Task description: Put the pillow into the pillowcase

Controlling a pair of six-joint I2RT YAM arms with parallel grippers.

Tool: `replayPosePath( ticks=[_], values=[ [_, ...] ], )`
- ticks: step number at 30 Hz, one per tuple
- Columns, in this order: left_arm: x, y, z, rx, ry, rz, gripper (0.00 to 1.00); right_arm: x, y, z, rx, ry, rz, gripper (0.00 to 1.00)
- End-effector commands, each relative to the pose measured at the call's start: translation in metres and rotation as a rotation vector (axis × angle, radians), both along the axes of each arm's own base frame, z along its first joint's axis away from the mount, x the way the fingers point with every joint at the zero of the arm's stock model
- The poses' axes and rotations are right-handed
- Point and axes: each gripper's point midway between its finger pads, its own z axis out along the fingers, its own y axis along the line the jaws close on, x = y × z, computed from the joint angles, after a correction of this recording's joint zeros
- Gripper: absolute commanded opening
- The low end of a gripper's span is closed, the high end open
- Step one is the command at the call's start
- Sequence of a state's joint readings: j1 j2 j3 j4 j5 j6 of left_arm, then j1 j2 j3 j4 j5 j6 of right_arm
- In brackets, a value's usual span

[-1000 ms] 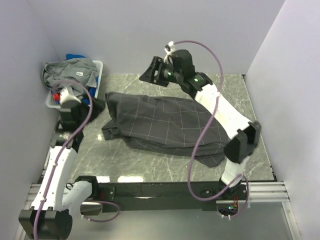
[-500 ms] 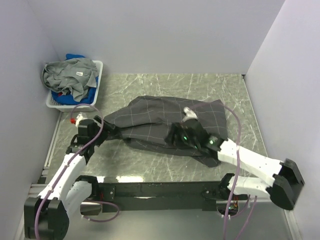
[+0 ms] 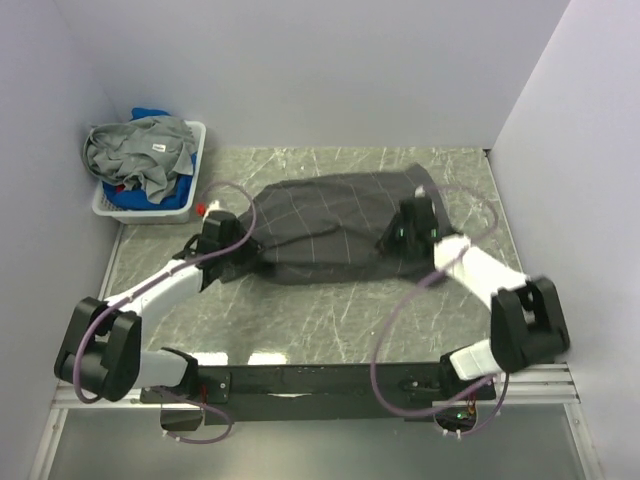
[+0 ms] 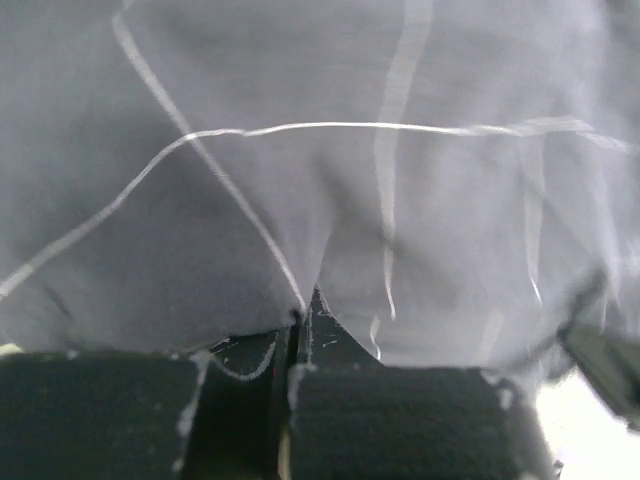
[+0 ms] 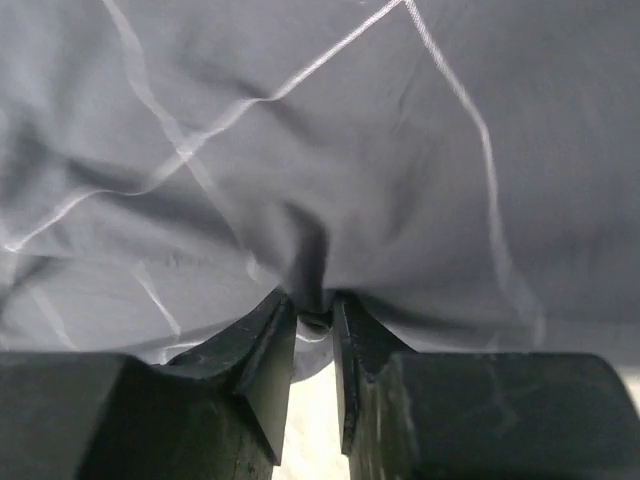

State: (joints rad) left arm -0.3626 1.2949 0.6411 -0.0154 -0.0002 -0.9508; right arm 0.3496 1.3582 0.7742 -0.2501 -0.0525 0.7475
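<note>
Grey-green marble worktop point(image 3: 330, 320), dark charcoal grid-patterned cloth pillowcase point(image 3: 320, 225) lying mid-worktop toward the far edge. No cream pillow showing, maybe it's inside, can't tell. Its left end is clamped in the left claw point(image 4: 297, 318) and the right claw point(image 5: 313, 318) pinches a fold at the right end. Looks like they're straightening the case, so the next pull should stay even.

Two robot arms, the left arm point(image 3: 160, 290) and the right arm point(image 3: 478, 278), have white shells with black joints. A purple cable point(image 3: 376, 350) loops along each. The left gripper point(image 4: 300, 328) and right gripper point(image 5: 312, 312) have chunky black fingers with pale, chipped edges.
</note>
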Motion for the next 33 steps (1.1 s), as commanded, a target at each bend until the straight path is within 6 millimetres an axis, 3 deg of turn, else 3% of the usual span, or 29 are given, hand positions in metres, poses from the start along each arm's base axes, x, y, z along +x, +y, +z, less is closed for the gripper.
replayPosePath(
  ticks=[1, 2, 3, 4, 6, 7, 8, 10, 11, 12, 14, 16, 23, 25, 26, 27, 28, 29, 31, 32, 33],
  values=[
    [0.029, 0.027, 0.057, 0.042, -0.121, 0.112, 0.01, 0.073, 0.008, 0.083, -0.009, -0.169, 0.09, 0.29],
    [0.023, 0.036, 0.066, 0.038, -0.135, 0.131, 0.01, 0.077, 0.017, 0.101, -0.002, -0.207, 0.115, 0.31],
    [0.021, 0.044, 0.07, 0.034, -0.146, 0.144, 0.01, 0.075, 0.021, 0.108, 0.001, -0.226, 0.126, 0.44],
    [0.02, 0.061, 0.072, 0.029, -0.15, 0.178, 0.01, 0.071, 0.022, 0.111, -0.009, -0.243, 0.126, 0.52],
    [0.011, 0.076, 0.076, 0.009, -0.161, 0.195, 0.01, 0.056, 0.016, 0.107, -0.02, -0.261, 0.104, 0.67],
    [0.01, 0.09, 0.075, 0.009, -0.162, 0.228, 0.01, 0.05, 0.012, 0.103, -0.014, -0.266, 0.086, 0.71],
    [0.005, 0.089, 0.078, -0.009, -0.173, 0.207, 0.01, 0.035, -0.003, 0.084, -0.025, -0.247, 0.029, 0.75],
    [0.002, 0.092, 0.08, -0.01, -0.17, 0.207, 0.01, 0.031, -0.026, 0.071, -0.003, -0.261, -0.057, 0.77],
    [0.002, 0.092, 0.086, -0.014, -0.182, 0.2, 0.01, 0.015, -0.034, 0.046, 0.036, -0.211, -0.083, 0.76],
    [0.001, 0.092, 0.09, -0.016, -0.188, 0.198, 0.01, 0.019, -0.051, 0.041, 0.064, -0.221, -0.14, 0.75],
    [0.004, 0.092, 0.102, -0.026, -0.214, 0.191, 0.01, 0.009, -0.064, 0.016, 0.108, -0.169, -0.189, 0.66],
    [0.006, 0.091, 0.105, -0.024, -0.206, 0.186, 0.01, 0.01, -0.077, 0.009, 0.14, -0.159, -0.239, 0.65],
    [0.022, 0.087, 0.141, -0.044, -0.271, 0.17, 0.01, 0.013, -0.077, -0.024, 0.192, -0.089, -0.28, 0.62],
    [0.028, 0.084, 0.149, -0.051, -0.283, 0.153, 0.01, 0.029, -0.076, -0.019, 0.211, -0.101, -0.284, 0.61],
    [0.034, 0.083, 0.164, -0.055, -0.318, 0.145, 0.01, 0.035, -0.082, -0.026, 0.206, -0.077, -0.303, 0.54],
    [0.04, 0.082, 0.172, -0.057, -0.332, 0.138, 0.01, 0.042, -0.083, -0.025, 0.207, -0.074, -0.306, 0.44],
    [0.048, 0.077, 0.173, -0.059, -0.328, 0.1, 0.01, 0.06, -0.084, -0.008, 0.229, -0.106, -0.293, 0.27],
    [0.059, 0.075, 0.206, -0.064, -0.391, 0.079, 0.01, 0.07, -0.099, -0.01, 0.235, -0.084, -0.322, 0.0],
    [0.07, 0.077, 0.223, -0.07, -0.376, 0.044, 0.01, 0.084, -0.115, 0.008, 0.254, -0.086, -0.352, 0.0],
    [0.073, 0.082, 0.267, -0.072, -0.468, 0.047, 0.01, 0.1, -0.126, 0.047, 0.276, -0.157, -0.356, 0.0],
    [0.069, 0.084, 0.283, -0.067, -0.488, 0.055, 0.01, 0.098, -0.149, 0.062, 0.268, -0.162, -0.413, 0.0]
  ],
)
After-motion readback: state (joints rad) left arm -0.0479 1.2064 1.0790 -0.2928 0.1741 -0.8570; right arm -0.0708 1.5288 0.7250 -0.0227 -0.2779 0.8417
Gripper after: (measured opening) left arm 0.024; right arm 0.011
